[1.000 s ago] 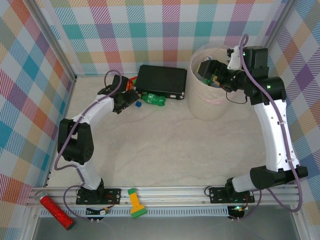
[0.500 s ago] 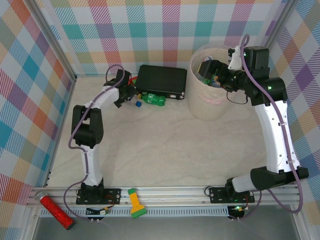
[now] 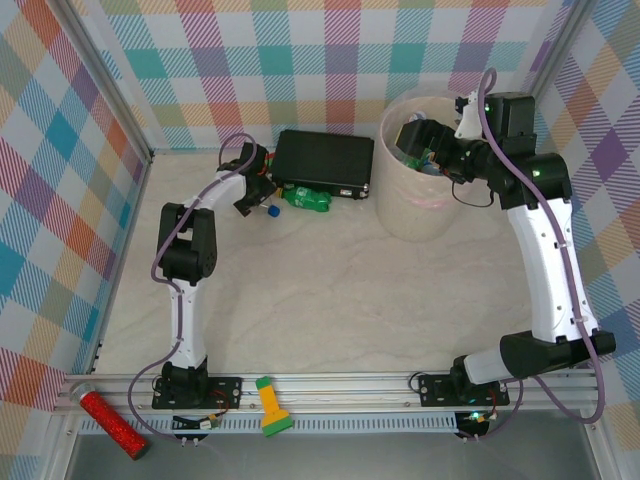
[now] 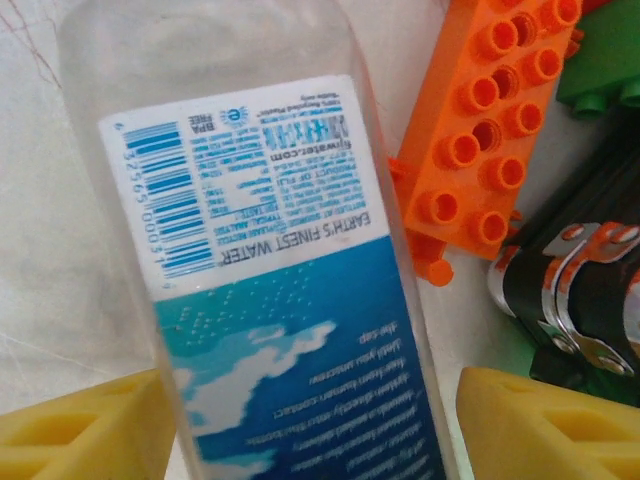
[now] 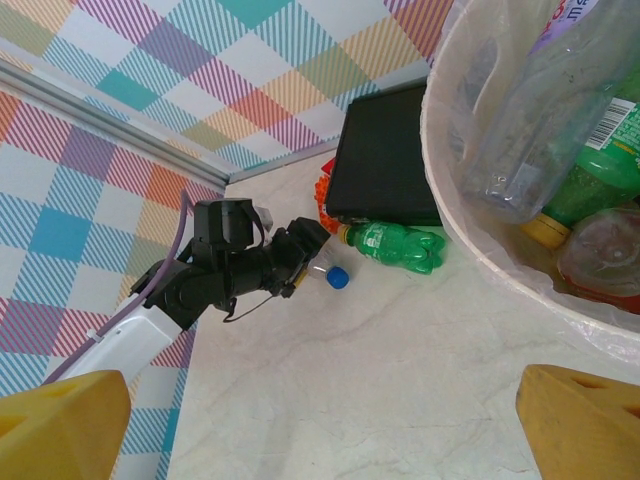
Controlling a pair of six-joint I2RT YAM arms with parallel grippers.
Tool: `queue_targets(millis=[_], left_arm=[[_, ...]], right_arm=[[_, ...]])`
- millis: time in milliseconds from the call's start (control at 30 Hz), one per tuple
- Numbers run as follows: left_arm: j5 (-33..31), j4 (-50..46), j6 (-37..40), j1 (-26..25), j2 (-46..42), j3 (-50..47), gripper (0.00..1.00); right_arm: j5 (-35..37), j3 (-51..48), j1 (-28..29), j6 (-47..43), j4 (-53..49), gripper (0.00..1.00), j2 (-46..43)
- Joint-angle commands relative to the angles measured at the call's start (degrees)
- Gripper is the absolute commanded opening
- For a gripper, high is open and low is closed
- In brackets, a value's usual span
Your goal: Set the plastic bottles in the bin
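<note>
Wide-apart yellow fingers (image 5: 60,425) frame the pale tabletop (image 5: 400,380). A green plastic bottle (image 5: 392,245) lies just beside a flat black rectangular case (image 5: 385,160), near the round beige bag-lined bin (image 5: 500,275) holding more bottles.

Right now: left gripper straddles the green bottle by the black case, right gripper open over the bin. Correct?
One thing is off. The left wrist view shows the left gripper straddling the clear blue-labelled bottle, not the green bottle, which lies free beside the black case. The rest holds: the right gripper is open over the bin.
</note>
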Motion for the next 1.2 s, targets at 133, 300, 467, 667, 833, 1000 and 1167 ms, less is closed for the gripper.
queue_targets(millis=[133,300,467,667,833,1000,1167], left_arm=[[-0.5,-1.4,0.3,0.7,-1.7,-1.1,0.56],[1.3,1.1,1.1,0.7,-7.4,-6.4,0.54],[6.5,6.3,2.5,0.5,-15.5,-13.7,0.53],[12.2,10.5,7.1,-1.6,-26.2,-20.2,0.53],[16.4,13.5,12.1,-5.2,-34.4,-23.3,0.53],[19.8,16.7,16.1,-9.3,-42.0,-26.0,0.53],[20.5,16.7,21.6,-14.5,-46.4,-24.9,0.53]], right_arm=[[-0.4,-0.3,0.5,-0.6,3.0,0.99,0.9],[-1.7,-1.4,0.6,-0.5,4.1,0.99,0.7],[-3.1,-2.0,0.9,0.2,5.4,0.99,0.9],[-7.1,-2.3,1.1,2.0,7.1,0.99,2.1],[-12.2,-4.4,1.1,4.7,12.3,0.99,2.3],[-18.2,-6.9,1.2,8.0,19.2,0.93,2.8],[-18.8,-5.4,3.2,7.7,17.4,0.83,5.2]])
